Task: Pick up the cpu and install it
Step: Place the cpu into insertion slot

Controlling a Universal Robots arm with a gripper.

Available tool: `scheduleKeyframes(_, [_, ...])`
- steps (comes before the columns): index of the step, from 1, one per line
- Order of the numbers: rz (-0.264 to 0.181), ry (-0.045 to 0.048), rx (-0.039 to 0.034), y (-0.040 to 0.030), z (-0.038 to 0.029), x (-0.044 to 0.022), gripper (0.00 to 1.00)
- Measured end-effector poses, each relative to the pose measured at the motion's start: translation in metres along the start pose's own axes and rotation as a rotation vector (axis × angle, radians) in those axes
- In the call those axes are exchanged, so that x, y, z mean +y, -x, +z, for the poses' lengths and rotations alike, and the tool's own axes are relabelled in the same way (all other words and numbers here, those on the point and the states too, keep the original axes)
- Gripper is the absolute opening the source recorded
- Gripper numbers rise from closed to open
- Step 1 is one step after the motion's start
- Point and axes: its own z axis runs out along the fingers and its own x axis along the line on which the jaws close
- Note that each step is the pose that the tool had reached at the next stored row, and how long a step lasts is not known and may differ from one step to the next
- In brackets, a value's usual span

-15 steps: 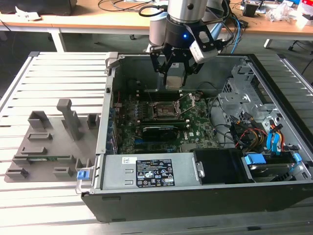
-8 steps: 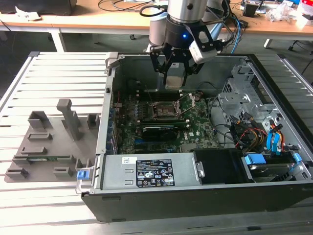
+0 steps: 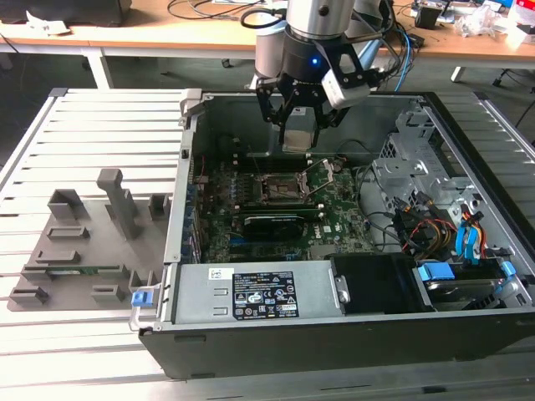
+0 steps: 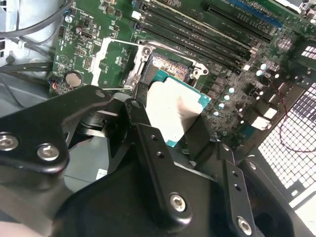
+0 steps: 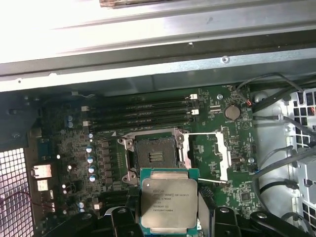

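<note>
The cpu (image 5: 169,202) is a flat square chip with a pale silver top and a teal edge. My gripper (image 5: 169,219) is shut on it, with a black finger on either side. It hangs in the air, a little short of the open black socket (image 5: 155,155) on the green motherboard. The socket's metal frame (image 5: 210,155) is swung open beside it. In the second wrist view the cpu (image 4: 173,111) is clamped between the fingers (image 4: 148,133), with the socket (image 4: 168,66) beyond it. In the exterior view my gripper (image 3: 298,125) hovers inside the computer case over the socket (image 3: 280,185).
The open computer case (image 3: 251,288) lies on a slatted metal table. Memory slots (image 5: 143,116) run beside the socket. Loose cables (image 3: 401,221) and a drive bay fill the exterior view's right. A grey plastic holder tray (image 3: 84,242) sits at the exterior view's left.
</note>
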Motion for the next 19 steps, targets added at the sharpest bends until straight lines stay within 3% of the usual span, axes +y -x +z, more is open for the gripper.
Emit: scheduleKeyframes(19, [0.124,0.0004,0.0003,0.0,0.0001,0.0,0.55])
